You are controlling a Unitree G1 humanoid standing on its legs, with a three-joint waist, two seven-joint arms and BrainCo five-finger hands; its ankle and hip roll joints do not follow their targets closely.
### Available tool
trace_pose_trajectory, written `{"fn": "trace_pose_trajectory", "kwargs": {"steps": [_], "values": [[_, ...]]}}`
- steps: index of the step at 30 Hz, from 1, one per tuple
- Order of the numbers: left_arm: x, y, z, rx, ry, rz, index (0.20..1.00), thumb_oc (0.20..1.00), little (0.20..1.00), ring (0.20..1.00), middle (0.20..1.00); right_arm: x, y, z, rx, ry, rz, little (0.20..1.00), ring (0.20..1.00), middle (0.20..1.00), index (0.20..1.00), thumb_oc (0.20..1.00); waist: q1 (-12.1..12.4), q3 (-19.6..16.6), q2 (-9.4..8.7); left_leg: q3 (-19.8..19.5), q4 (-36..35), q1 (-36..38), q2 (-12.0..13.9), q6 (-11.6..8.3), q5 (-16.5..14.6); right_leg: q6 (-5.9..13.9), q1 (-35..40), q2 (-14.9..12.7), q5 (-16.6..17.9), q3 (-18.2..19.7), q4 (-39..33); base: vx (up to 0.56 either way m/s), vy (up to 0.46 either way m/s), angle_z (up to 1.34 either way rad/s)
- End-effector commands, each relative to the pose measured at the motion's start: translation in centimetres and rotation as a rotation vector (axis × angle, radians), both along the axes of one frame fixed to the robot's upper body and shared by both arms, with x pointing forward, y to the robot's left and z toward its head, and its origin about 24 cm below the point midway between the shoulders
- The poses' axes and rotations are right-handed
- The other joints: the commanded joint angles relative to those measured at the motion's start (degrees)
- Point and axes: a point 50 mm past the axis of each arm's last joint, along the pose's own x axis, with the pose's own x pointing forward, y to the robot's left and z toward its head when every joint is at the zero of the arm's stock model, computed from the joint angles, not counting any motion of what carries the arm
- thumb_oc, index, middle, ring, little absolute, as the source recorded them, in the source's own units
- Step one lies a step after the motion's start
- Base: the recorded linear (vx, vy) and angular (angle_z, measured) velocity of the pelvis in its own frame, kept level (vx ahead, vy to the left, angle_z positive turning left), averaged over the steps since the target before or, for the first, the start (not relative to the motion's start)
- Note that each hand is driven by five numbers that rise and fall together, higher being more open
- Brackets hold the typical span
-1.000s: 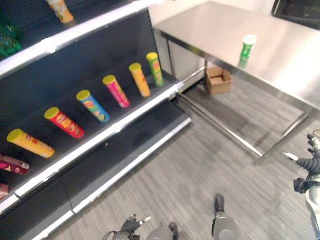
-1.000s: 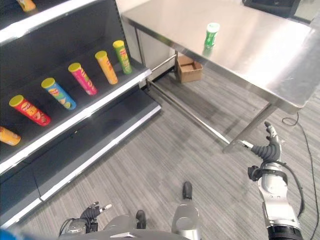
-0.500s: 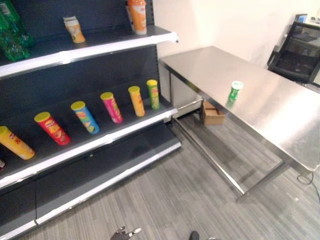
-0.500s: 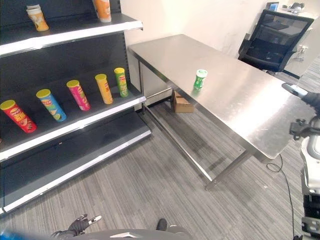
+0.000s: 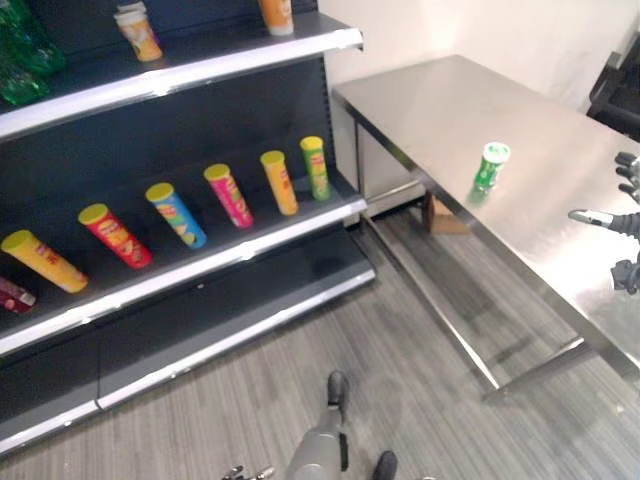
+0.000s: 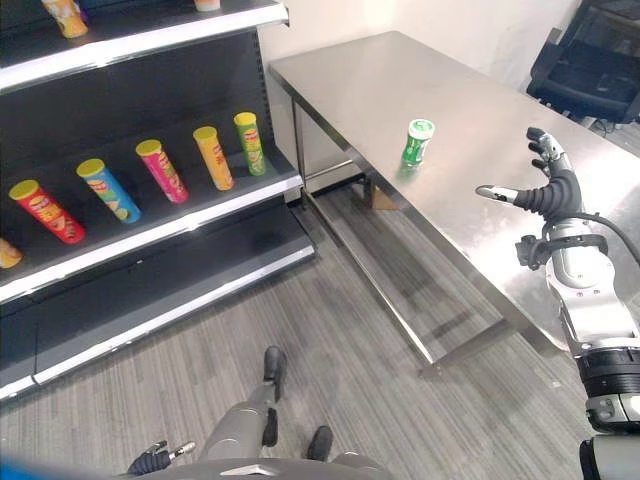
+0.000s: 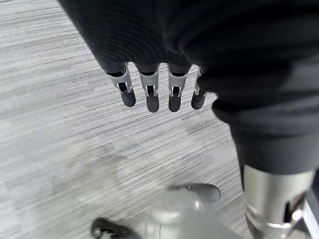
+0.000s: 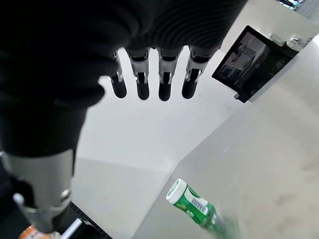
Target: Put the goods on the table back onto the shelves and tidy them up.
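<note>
- The one item left on the steel table is a green canister, standing upright near the table's front edge, well apart from the shelves.
- The right robot hand hovers above the table, near the canister but short of it, fingers straight and spread, thumb out, holding nothing.
- The left robot hand hangs low over the grey floor, fingers straight and relaxed, empty.
- The middle shelf already carries a tidy row of upright chip tubes; bottles and cups sit on the upper shelf.
- Step in hand, as I judge it: the reach toward the canister, before any grasp.
- Next move likely needs the right robot hand brought alongside the canister and closed round it without tipping it.
</note>
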Motion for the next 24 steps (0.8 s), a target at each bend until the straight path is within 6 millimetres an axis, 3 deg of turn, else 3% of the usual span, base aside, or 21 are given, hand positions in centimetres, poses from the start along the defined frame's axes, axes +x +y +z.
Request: {"fn": "trace_pose_trajectory", "kwargs": {"steps": [1,2,4,7,9,10,12,13,14,16,17,18,19,20,21,23,24], "values": [[1.2,0.9,0.8,0.028,-0.065,-0.030,1.000,1.000,1.000,1.000,1.000,-0.3,0.5,5.0,-0.051,-0.174,0.042,1.000,1.000,1.000,1.000,1.000,2.0,-2.4,-1.69,0.8,0.7,2.1,-1.0,1.50,6.5,9.19,6.6,-4.0,-6.7,4.7,0.4,0.59,0.144,-0.66],[1.0,1.2,0.9,0.033,-0.064,-0.014,1.000,1.000,1.000,1.000,1.000,-0.1,0.8,4.5,-0.053,-0.152,0.052,1.000,1.000,1.000,1.000,1.000,2.4,-3.3,-2.58,1.7,0.8,3.5,-0.6,2.25,8.3,9.06,8.6,-4.3,-7.7,5.4,0.4,0.49,0.118,-0.87],[0.7,1.5,0.9,0.042,-0.054,-0.006,1.000,1.000,1.000,1.000,1.000,-0.2,0.8,3.7,-0.043,-0.130,0.050,1.000,1.000,1.000,1.000,1.000,2.6,-4.2,-4.23,2.6,1.0,5.0,-1.0,3.23,7.7,9.50,10.1,-5.7,-8.1,5.5,1.0,0.51,0.139,-0.67],[0.7,1.8,1.0,0.050,-0.051,-0.006,1.000,1.000,1.000,1.000,1.000,-0.4,0.7,2.7,-0.028,-0.111,0.037,1.000,1.000,1.000,1.000,1.000,2.7,-5.4,-6.39,3.6,1.3,7.8,-2.5,5.10,4.7,11.43,9.5,-8.3,-8.7,4.9,7.1,0.34,0.147,-0.34],[0.8,1.9,1.0,0.052,-0.052,-0.011,1.000,1.000,1.000,1.000,1.000,-0.4,0.7,2.3,-0.024,-0.103,0.037,1.000,1.000,1.000,1.000,1.000,2.7,-5.6,-6.66,3.8,1.3,8.7,-2.8,5.79,3.6,12.35,8.2,-9.0,-8.1,4.8,10.6,0.19,0.136,-0.23],[0.9,2.2,1.1,0.063,-0.049,-0.022,1.000,1.000,1.000,1.000,1.000,-0.4,0.8,1.8,-0.023,-0.084,0.037,1.000,1.000,1.000,1.000,1.000,2.2,-5.3,-7.07,3.8,1.5,10.8,-3.9,7.18,1.3,14.62,4.4,-10.7,-4.5,4.8,19.1,0.18,0.169,-0.05],[1.2,2.5,1.4,0.073,-0.060,-0.021,1.000,1.000,1.000,1.000,1.000,-0.4,0.9,1.6,-0.030,-0.070,0.040,1.000,1.000,1.000,1.000,1.000,1.2,-4.3,-7.37,3.2,1.7,12.9,-5.1,8.44,-0.5,16.75,0.4,-12.5,1.3,5.4,28.2,0.16,0.165,0.12],[1.3,2.5,1.3,0.073,-0.061,-0.021,1.000,1.000,1.000,1.000,1.000,-0.4,0.9,1.6,-0.030,-0.070,0.040,1.000,1.000,1.000,1.000,1.000,1.2,-4.5,-7.23,3.3,1.6,12.8,-4.9,8.41,-0.4,16.69,0.2,-12.3,1.4,5.4,28.1,0.12,0.134,0.35],[1.8,2.9,1.7,0.082,-0.079,-0.026,1.000,1.000,1.000,1.000,1.000,-0.6,0.9,1.4,-0.035,-0.058,0.043,1.000,1.000,1.000,1.000,1.000,0.1,-3.5,-6.51,2.3,1.4,14.4,-4.9,9.34,-1.3,16.57,-3.5,-13.1,5.0,5.7,35.7,0.11,0.116,0.34],[2.0,3.1,1.8,0.090,-0.086,-0.030,1.000,1.000,1.000,1.000,1.000,-0.8,0.7,1.1,-0.040,-0.044,0.040,1.000,1.000,1.000,1.000,1.000,-0.5,-3.2,-5.56,1.5,0.9,16.2,-4.6,9.60,-2.5,16.41,-6.5,-14.1,4.4,5.8,40.1,0.12,0.108,0.32],[2.0,3.1,1.8,0.090,-0.086,-0.030,1.000,1.000,1.000,1.000,1.000,-0.8,0.7,1.1,-0.040,-0.044,0.040,1.000,1.000,1.000,1.000,1.000,-0.5,-3.2,-5.64,1.5,1.0,16.2,-4.8,9.62,-2.5,16.42,-6.6,-14.2,4.2,5.8,40.3,0.14,0.037,0.46],[2.3,3.5,2.0,0.100,-0.093,-0.027,1.000,1.000,1.000,1.000,1.000,-1.1,0.7,0.9,-0.041,-0.040,0.044,1.000,1.000,1.000,1.000,1.000,-0.9,-2.9,-5.50,1.2,0.7,17.2,-4.4,9.11,-3.5,15.14,-7.0,-17.7,1.7,2.6,36.3,0.17,-0.025,0.50],[2.6,3.5,2.1,0.102,-0.095,-0.038,1.000,1.000,1.000,1.000,1.000,-1.5,0.4,1.2,-0.046,-0.046,0.041,1.000,1.000,1.000,1.000,1.000,-1.3,-3.0,-5.00,0.6,0.7,17.2,-3.7,8.43,-3.8,14.04,-7.9,-19.1,-0.7,0.8,31.0,0.18,-0.027,0.30],[2.6,3.5,2.1,0.102,-0.095,-0.039,1.000,1.000,1.000,1.000,1.000,-1.5,0.3,1.2,-0.046,-0.046,0.040,1.000,1.000,1.000,1.000,1.000,-1.3,-3.1,-4.96,0.5,0.7,17.2,-3.6,8.39,-3.8,14.00,-7.8,-19.0,-0.7,0.6,30.9,0.12,-0.087,0.33],[3.2,3.6,2.2,0.109,-0.103,-0.055,1.000,1.000,1.000,1.000,1.000,-2.3,-0.3,1.4,-0.046,-0.053,0.019,1.000,1.000,1.000,1.000,1.000,-2.5,-2.4,-4.70,-0.9,0.7,17.4,-3.5,7.83,-4.6,13.93,-10.1,-18.6,-1.6,2.5,24.7,0.08,-0.097,0.30],[3.6,3.6,2.3,0.114,-0.111,-0.070,1.000,1.000,1.000,1.000,1.000,-3.1,-1.0,1.3,-0.040,-0.054,-0.005,1.000,1.000,1.000,1.000,1.000,-3.6,-2.2,-5.04,-2.0,0.7,17.6,-3.8,7.27,-5.3,14.51,-11.2,-18.0,0.4,4.3,15.1,0.11,-0.146,0.47],[2.7,4.1,2.1,0.142,-0.052,-0.064,1.000,1.000,1.000,1.000,1.000,-3.7,-2.6,0.8,-0.051,-0.037,-0.096,1.000,1.000,1.000,1.000,1.000,-4.1,-1.5,-5.55,-1.8,0.7,18.1,-3.7,6.47,-5.9,15.41,-12.2,-18.5,3.4,3.7,10.4,0.08,-0.110,0.42]]}}
